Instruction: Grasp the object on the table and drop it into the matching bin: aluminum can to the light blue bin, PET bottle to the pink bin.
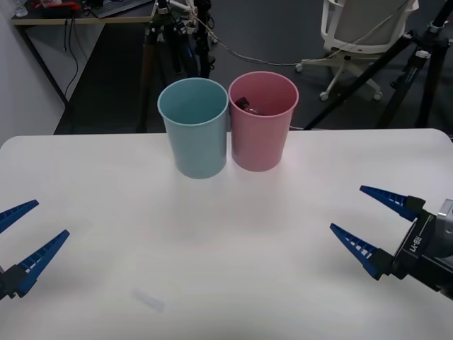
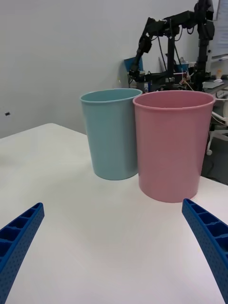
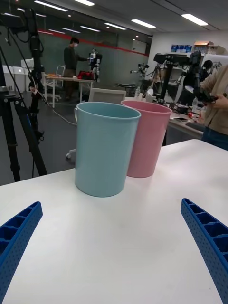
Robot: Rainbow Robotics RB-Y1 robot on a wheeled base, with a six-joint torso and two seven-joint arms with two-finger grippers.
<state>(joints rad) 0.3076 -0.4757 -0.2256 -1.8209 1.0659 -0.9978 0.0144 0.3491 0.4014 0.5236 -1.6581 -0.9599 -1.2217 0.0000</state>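
Across the lower part of the front view, the table [image 1: 226, 234] is being seen as a wide white surface with 2 bins standing side by side at its far middle. On the robot's left of the pair, the light blue bin [image 1: 194, 127] is being shown upright, its wall touching or nearly touching that of the pink bin [image 1: 262, 120], which is standing upright just to the right. Inside the pink bin, below the rim, a dark cap and some clear plastic are being made out, and this is being judged to be the PET bottle [image 1: 244, 104], already lying in its matching bin. At the near right of the table, the right gripper [image 1: 371, 216] is being held low over the surface with its 2 blue fingers spread wide and nothing between them. At the near left edge, the left gripper [image 1: 21, 241] is likewise being held with its fingers wide apart and nothing grasped. Near the front edge, a faint pale smudge [image 1: 150, 299] is being seen on the tabletop; what it is cannot be told. From how things lie, the drop is being judged as done, with both arms standing well apart from the bins. Little is being called for next beyond keeping both arms clear of the 2 bins, so that neither is knocked.
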